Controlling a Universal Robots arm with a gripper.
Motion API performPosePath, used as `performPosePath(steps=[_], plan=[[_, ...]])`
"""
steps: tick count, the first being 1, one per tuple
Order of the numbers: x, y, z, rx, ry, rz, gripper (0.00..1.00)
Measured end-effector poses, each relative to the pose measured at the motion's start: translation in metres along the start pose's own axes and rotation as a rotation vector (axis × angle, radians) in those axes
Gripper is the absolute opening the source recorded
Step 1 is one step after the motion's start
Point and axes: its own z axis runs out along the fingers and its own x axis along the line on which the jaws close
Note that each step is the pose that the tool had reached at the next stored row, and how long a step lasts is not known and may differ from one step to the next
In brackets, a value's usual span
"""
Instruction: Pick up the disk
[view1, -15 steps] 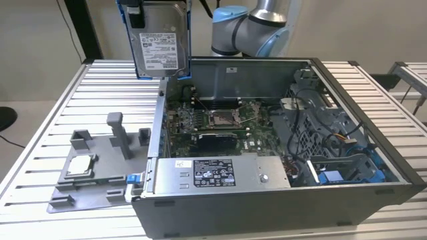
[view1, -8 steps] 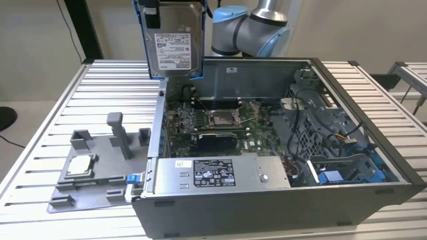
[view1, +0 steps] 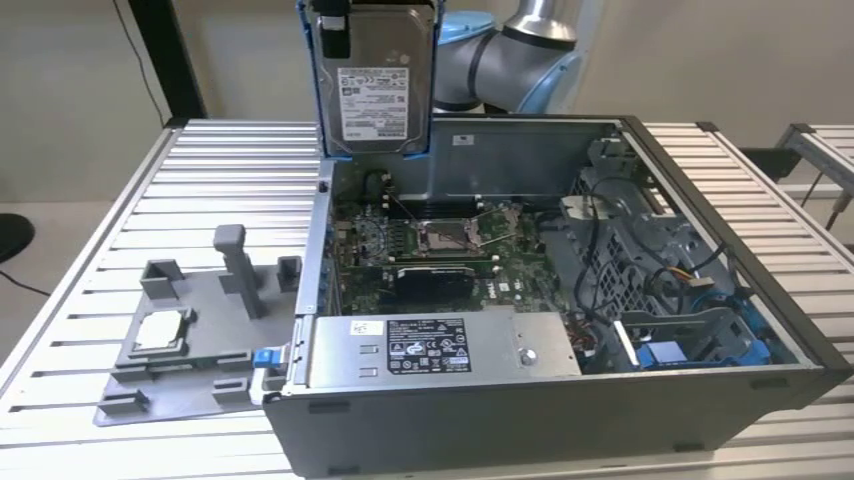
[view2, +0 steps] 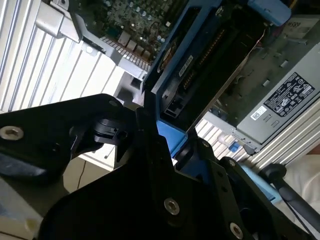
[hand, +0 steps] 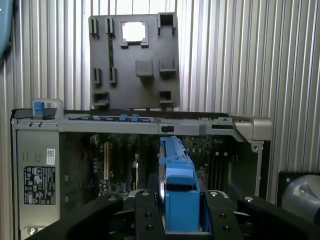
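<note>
Directly above the open computer case, one disk hangs upright in the gripper. The gripper is clamped on it: in the first wrist view two black fingers press against either side of the blue bracket that frames the disk. In that view the disk is seen edge-on, so its label is hidden and mostly the bracket shows. In the exterior view the white label faces the camera. There the frame's upper edge cuts off the disk's top end and most of the gripper, and the disk hides part of the single grey-and-blue arm behind it. In the second wrist view the disk's other face is in deep shadow and hard to make out, and the gripper's black body covers much of the foreground.

Below the gripper lies one case, open side up, on a ribbed metal desk. Inside it, along the wall farthest from the gripper, sits one long grey box with a black label. Beside the case, on the exterior view's left, one grey moulded plate lies flat on the desk. It holds one small square silver chip.
</note>
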Motion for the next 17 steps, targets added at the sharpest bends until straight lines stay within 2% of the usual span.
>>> performPosePath(steps=[4, 11, 17], plan=[[0.0009, -0.0136, -0.0001, -0.0003, 0.0, 0.0, 0.0], [0.0031, -0.0328, -0.0002, -0.0004, -0.0001, 0.0, 0.0], [0.0091, -0.0495, -0.0004, -0.0005, 0.0, 0.0, 0.0]])
